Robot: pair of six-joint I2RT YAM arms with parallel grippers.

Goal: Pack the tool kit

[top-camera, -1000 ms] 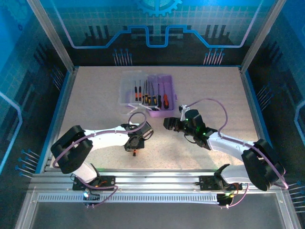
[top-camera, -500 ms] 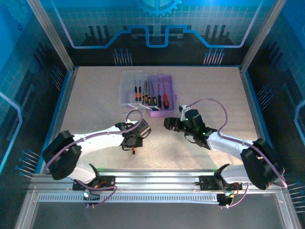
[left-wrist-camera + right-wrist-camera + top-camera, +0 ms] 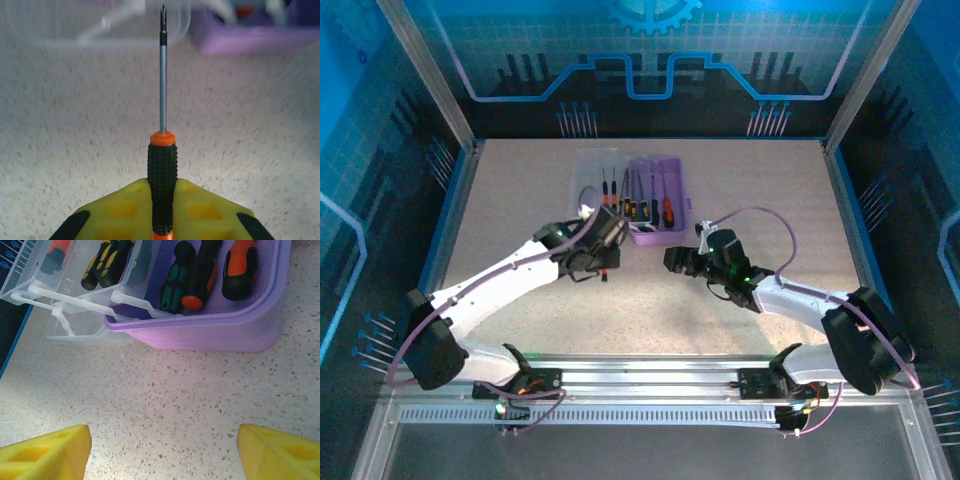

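Observation:
The purple case (image 3: 660, 205) lies open at the table's back middle, its clear lid (image 3: 590, 185) folded out to the left, with several screwdrivers (image 3: 640, 208) in both halves. My left gripper (image 3: 603, 262) hovers just in front of the lid, shut on a slim screwdriver (image 3: 162, 170) with a black knurled grip and orange collar; its shaft tip (image 3: 163, 12) points at the lid edge. My right gripper (image 3: 672, 260) stands open over bare table right in front of the case (image 3: 210, 327), yellow fingertips (image 3: 45, 450) wide apart, nothing between them.
Blue-lit enclosure walls and metal posts (image 3: 430, 90) ring the speckled table (image 3: 750, 190). Bare tabletop stretches left of the lid and right of the case. An aluminium rail (image 3: 640, 385) runs along the near edge by the arm bases.
My left arm has stretched away from its base, carrying the screwdriver from the near middle of the table up to the front of the clear lid. The right arm has stayed put.

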